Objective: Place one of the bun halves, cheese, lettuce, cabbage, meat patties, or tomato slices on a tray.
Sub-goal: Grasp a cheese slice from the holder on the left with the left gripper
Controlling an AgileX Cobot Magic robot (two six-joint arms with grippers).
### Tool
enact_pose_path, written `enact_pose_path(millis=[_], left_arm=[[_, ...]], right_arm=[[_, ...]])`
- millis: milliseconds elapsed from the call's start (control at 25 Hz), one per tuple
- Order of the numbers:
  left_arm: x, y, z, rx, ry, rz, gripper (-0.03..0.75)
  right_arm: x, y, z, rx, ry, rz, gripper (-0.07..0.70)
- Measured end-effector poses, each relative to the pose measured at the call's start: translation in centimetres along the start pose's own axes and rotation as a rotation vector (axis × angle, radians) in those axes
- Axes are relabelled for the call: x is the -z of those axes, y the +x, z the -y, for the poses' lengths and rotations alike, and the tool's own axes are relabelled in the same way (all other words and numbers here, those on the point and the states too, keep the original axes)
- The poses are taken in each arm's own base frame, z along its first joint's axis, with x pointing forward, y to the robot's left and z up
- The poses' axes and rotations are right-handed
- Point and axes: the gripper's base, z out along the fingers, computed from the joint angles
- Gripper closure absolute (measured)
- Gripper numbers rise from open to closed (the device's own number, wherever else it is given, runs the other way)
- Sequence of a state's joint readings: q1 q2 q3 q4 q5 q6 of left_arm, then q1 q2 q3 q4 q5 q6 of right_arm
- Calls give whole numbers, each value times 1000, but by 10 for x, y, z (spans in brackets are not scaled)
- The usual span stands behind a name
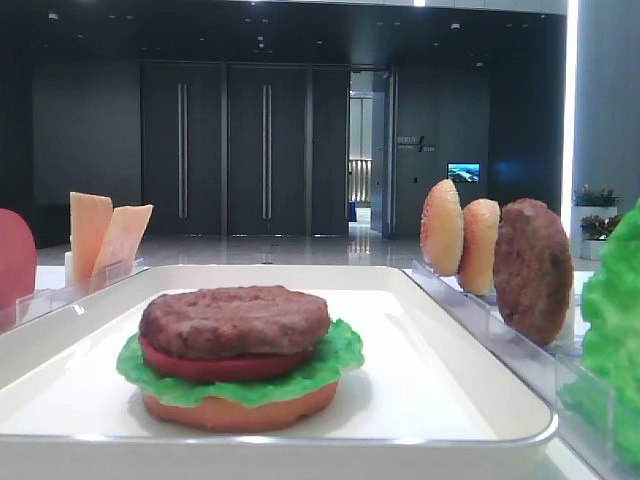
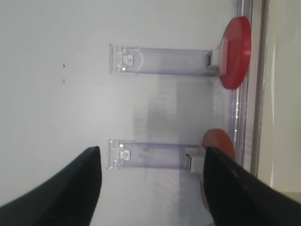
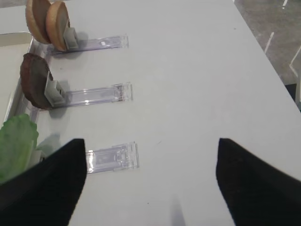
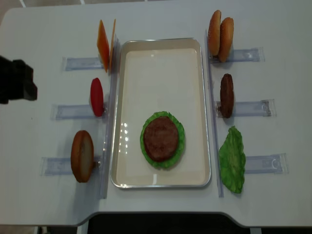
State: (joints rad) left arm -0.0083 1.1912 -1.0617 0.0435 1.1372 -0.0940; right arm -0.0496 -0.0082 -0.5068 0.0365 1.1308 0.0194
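On the white tray (image 4: 161,48) lies a stack: a bun half (image 1: 240,410) at the bottom, then lettuce (image 4: 179,141), a tomato slice (image 1: 220,366) and a meat patty (image 4: 161,139) on top. Left of the tray, cheese (image 4: 104,44), a tomato slice (image 4: 96,96) and a flat bun half (image 4: 82,156) stand upright in holders. On the right stand two seeded bun halves (image 4: 220,35), a patty (image 4: 226,95) and lettuce (image 4: 231,158). My left gripper (image 2: 151,153) is open over a holder strip, its right finger beside the flat bun half (image 2: 217,141), holding nothing. My right gripper (image 3: 150,141) is open over bare table.
Clear plastic holder strips (image 4: 246,108) run outward from both long sides of the tray. Part of the left arm (image 4: 14,80) shows as a dark block at the table's left edge. The table's right edge (image 3: 263,52) lies close to the right gripper.
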Motion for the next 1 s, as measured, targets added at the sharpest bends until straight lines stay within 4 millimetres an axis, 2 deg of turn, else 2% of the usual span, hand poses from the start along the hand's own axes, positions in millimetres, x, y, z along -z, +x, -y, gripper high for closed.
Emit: enact_pose_path(millis=[280, 560, 760, 1000], left_arm=[[-9, -58, 5, -16, 1, -14, 199], [-26, -118, 11, -24, 5, -17, 199], [-50, -151, 14, -25, 7, -18, 199], [-91, -179, 20, -20, 23, -46, 199]], right_arm=[[0, 0, 0, 0, 0, 0, 92], [0, 0, 0, 0, 0, 0, 92], [0, 0, 0, 0, 0, 0, 92], [0, 0, 0, -1, 0, 0, 92]])
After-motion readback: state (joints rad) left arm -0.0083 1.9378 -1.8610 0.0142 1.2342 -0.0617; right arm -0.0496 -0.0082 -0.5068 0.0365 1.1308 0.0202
